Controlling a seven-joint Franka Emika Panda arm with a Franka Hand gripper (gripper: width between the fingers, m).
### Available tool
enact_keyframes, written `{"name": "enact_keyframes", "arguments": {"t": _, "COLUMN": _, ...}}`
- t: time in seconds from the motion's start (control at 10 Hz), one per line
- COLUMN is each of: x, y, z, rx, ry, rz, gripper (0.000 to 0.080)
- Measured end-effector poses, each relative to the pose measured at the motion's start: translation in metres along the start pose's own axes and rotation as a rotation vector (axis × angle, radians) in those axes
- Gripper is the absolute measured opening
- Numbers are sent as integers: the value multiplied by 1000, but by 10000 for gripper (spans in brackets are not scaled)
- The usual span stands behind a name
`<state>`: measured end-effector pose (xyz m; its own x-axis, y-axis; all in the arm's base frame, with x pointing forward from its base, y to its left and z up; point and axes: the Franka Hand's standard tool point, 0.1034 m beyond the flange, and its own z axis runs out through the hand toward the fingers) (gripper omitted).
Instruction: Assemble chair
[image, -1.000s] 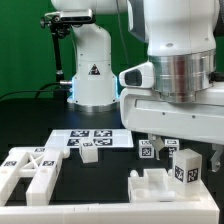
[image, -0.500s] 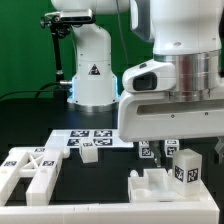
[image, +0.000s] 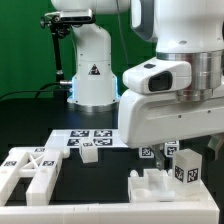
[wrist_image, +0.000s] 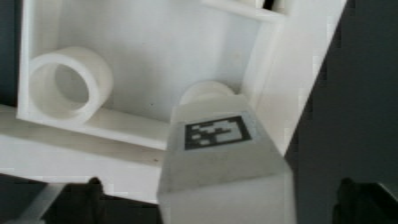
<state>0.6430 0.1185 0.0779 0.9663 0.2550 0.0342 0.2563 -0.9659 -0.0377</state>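
Note:
The chair is in loose white pieces. On the exterior view's right, my gripper (image: 178, 148) hangs low over a tagged white block (image: 185, 170) and a slotted piece (image: 150, 183). The hand's wide body hides most of the fingers there. In the wrist view the tagged block (wrist_image: 217, 135) stands between my two dark fingertips (wrist_image: 82, 196), with a gap on each side. The gripper (wrist_image: 219, 198) is open and grips nothing. Behind the block lies a white panel with a round hole (wrist_image: 68, 85).
A cross-braced frame (image: 30, 170) lies at the exterior view's left. A small white block (image: 88, 153) sits by the marker board (image: 90, 138). Another small tagged piece (image: 148, 152) lies under the hand. The arm's base (image: 92, 70) stands at the back.
The hand has turned above the tagged block and slotted piece on the exterior view's right. The jaws stay wide apart. No part has moved.

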Motion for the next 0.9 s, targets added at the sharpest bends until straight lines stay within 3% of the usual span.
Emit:
{"name": "enact_keyframes", "arguments": {"t": 0.2, "x": 0, "y": 0, "z": 0, "rx": 1, "ry": 0, "rz": 15, "gripper": 283}}
{"name": "enact_keyframes", "arguments": {"t": 0.5, "x": 0, "y": 0, "z": 1, "rx": 1, "ry": -1, "rz": 72, "gripper": 286}}
{"name": "enact_keyframes", "arguments": {"t": 0.7, "x": 3, "y": 1, "z": 1, "rx": 20, "ry": 29, "rz": 398, "gripper": 286}}
{"name": "enact_keyframes", "arguments": {"t": 0.9, "x": 3, "y": 1, "z": 2, "rx": 19, "ry": 31, "rz": 727, "gripper": 286}}
